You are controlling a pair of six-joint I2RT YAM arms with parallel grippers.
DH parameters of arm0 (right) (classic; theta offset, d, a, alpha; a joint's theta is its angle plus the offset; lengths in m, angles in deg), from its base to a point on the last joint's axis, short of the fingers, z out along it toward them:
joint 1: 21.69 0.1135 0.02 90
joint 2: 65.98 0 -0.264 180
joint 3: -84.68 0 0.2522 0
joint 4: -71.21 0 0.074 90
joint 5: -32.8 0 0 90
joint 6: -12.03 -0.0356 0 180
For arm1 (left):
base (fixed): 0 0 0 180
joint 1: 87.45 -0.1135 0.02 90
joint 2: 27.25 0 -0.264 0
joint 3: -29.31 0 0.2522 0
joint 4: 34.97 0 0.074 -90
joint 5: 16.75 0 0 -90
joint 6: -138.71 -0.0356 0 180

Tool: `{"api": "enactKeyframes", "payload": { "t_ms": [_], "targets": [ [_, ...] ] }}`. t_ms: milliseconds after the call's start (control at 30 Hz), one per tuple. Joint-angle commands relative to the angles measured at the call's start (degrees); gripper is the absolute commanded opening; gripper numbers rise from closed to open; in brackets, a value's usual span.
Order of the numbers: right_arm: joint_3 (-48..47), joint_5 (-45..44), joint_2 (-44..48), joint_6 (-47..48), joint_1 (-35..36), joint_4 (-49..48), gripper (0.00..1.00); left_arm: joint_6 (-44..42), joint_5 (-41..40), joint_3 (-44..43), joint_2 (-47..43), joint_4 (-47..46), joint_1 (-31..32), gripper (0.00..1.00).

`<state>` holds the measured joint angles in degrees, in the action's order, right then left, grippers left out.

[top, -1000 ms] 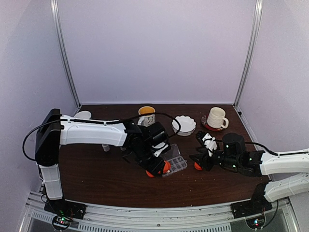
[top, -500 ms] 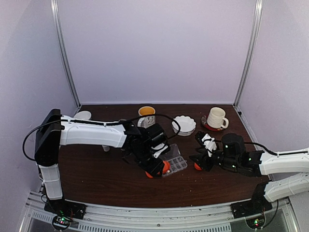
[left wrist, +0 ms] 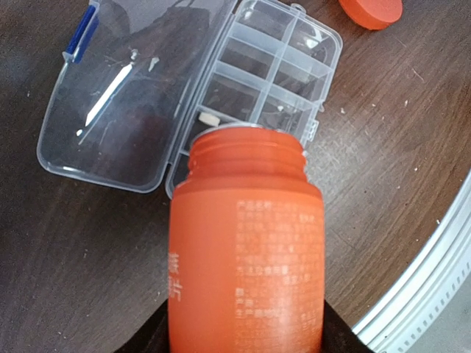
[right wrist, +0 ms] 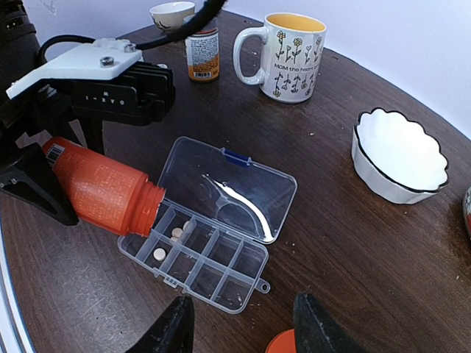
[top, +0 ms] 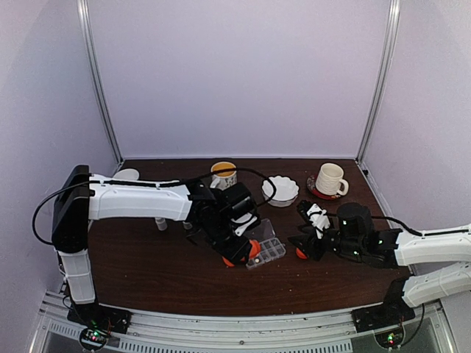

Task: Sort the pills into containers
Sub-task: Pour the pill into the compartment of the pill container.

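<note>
The clear pill box (right wrist: 210, 273) lies open on the table with its lid (right wrist: 228, 187) folded back. It also shows in the top view (top: 266, 252) and the left wrist view (left wrist: 276, 73). Two pale pills (right wrist: 160, 254) lie in its left end compartments, and one pill (left wrist: 210, 118) shows by the bottle mouth. My left gripper (left wrist: 246, 331) is shut on the uncapped orange bottle (left wrist: 246, 243), tilted with its mouth over the box's left end (right wrist: 103, 190). My right gripper (right wrist: 243, 323) is open and empty, just right of the box.
The orange cap (right wrist: 294, 342) lies by my right fingers. A flowered mug (right wrist: 288, 55), a small labelled bottle (right wrist: 202, 53), a scalloped white bowl (right wrist: 399, 158) and a small bowl (right wrist: 171, 13) stand behind. A white mug (top: 330, 179) is at back right.
My left gripper has risen slightly with the orange bottle, still tilted over the box. The right arm has not moved.
</note>
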<state>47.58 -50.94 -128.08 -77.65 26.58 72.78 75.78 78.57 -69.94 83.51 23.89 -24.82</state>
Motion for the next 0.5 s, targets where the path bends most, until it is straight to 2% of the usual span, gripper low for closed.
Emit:
{"api": "enactKeyframes", "payload": {
  "t_ms": [0, 467],
  "targets": [
    [-1.5, -1.4, -0.1, 0.7, 0.4, 0.1, 0.50, 0.9, 1.0, 2.5, -1.1, -3.2, -0.1, 0.00],
    [-1.5, -1.6, -0.1, 0.8, 0.4, 0.2, 0.50, 0.6, 0.6, 0.1, -2.7, -1.4, 0.1, 0.00]
  ]
}}
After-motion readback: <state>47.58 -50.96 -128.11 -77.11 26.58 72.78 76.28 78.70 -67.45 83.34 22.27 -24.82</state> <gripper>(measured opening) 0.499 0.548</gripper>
